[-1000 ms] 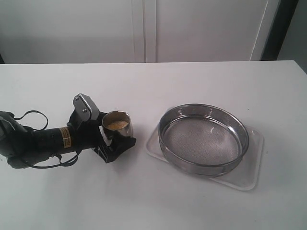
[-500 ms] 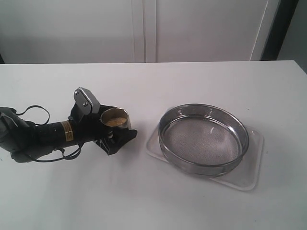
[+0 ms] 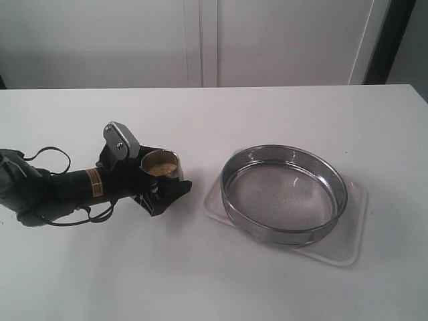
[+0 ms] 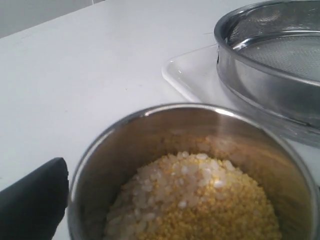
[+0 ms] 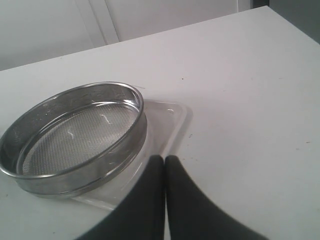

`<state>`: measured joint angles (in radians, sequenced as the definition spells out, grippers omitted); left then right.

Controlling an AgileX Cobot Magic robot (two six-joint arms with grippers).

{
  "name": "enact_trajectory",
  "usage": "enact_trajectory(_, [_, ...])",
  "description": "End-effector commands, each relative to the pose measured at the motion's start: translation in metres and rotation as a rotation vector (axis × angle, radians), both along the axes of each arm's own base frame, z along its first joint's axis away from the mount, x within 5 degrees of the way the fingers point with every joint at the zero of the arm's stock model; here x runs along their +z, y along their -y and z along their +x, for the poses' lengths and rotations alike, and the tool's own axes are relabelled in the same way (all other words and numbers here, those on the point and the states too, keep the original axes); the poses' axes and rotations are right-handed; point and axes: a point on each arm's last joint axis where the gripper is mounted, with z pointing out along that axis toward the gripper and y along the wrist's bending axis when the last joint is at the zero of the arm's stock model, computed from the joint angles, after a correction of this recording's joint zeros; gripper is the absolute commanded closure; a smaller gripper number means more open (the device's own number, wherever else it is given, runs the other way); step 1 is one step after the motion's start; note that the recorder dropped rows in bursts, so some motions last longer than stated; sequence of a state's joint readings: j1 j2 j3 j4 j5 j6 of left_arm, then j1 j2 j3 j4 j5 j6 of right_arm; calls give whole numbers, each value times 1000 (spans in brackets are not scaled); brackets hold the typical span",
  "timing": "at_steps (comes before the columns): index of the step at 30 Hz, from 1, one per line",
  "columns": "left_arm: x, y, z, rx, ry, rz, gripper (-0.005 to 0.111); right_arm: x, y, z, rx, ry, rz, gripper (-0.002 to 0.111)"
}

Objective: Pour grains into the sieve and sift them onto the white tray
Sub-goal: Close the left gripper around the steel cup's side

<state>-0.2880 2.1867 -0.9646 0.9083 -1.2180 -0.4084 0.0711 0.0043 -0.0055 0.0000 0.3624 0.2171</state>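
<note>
A small steel cup [image 3: 160, 167] stands on the table at the left, holding the grains [image 4: 200, 200], yellow granules with paler rice-like ones on top. My left gripper [image 3: 162, 175] lies low on the table, open, one black finger [image 4: 32, 200] on each side of the cup; only one finger shows in the left wrist view. At the right the empty sieve [image 3: 284, 194] rests on the white tray [image 3: 348, 234]. My right gripper [image 5: 165, 159] is shut on nothing, hovering near the tray's corner [image 5: 172, 117], and is out of the exterior view.
The white table [image 3: 214, 281] runs to a back edge below a pale wall with panel seams. The left arm's cable [image 3: 47, 155] loops over the table at the far left. The sieve [image 4: 270, 90] and tray [image 4: 195, 75] lie just beyond the cup.
One second ago the left gripper sat slightly lower and nearer the front; it has shifted a little towards the back, and the cup sits slightly farther back too. The left gripper moved only slightly in the last half second.
</note>
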Motion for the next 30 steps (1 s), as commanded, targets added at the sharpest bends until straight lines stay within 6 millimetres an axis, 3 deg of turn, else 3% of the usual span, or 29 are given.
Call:
enact_trajectory(1, [-8,2,-2,-22,-19,7,2,-1,0,0,-3,11,4,108])
enact_trajectory(30, [-13,2,-2,-13,-16,17,2,-1,0,0,-3,11,4,108])
